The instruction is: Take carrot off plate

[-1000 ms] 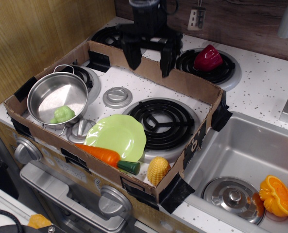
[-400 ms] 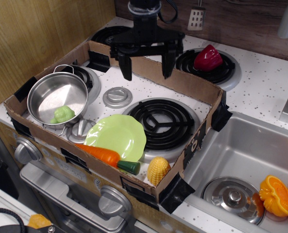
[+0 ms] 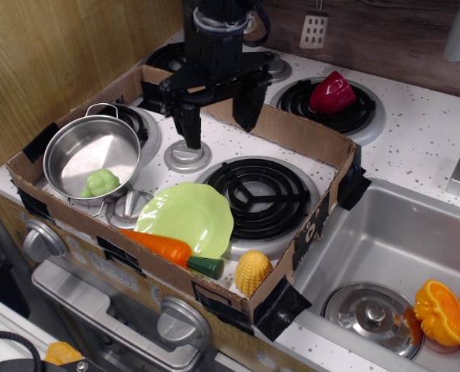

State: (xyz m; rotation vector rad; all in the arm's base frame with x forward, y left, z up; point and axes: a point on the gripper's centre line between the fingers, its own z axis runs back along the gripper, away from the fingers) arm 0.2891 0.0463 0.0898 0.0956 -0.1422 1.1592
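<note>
The orange carrot with its dark green top lies across the near rim of the lime-green plate, at the front of the cardboard tray. My black gripper hangs open and empty above the back of the tray, well behind the plate, its fingers spread wide over the small silver burner cap.
A steel pot holding a green toy stands at the tray's left. A yellow corn cob lies right of the carrot. A black burner grate is beside the plate. Cardboard walls ring the tray. A red pepper sits at the back; the sink holds orange halves.
The gripper has moved forward and left, from over the tray's back wall to over the silver burner cap. It stays open. Carrot and plate have not moved.
</note>
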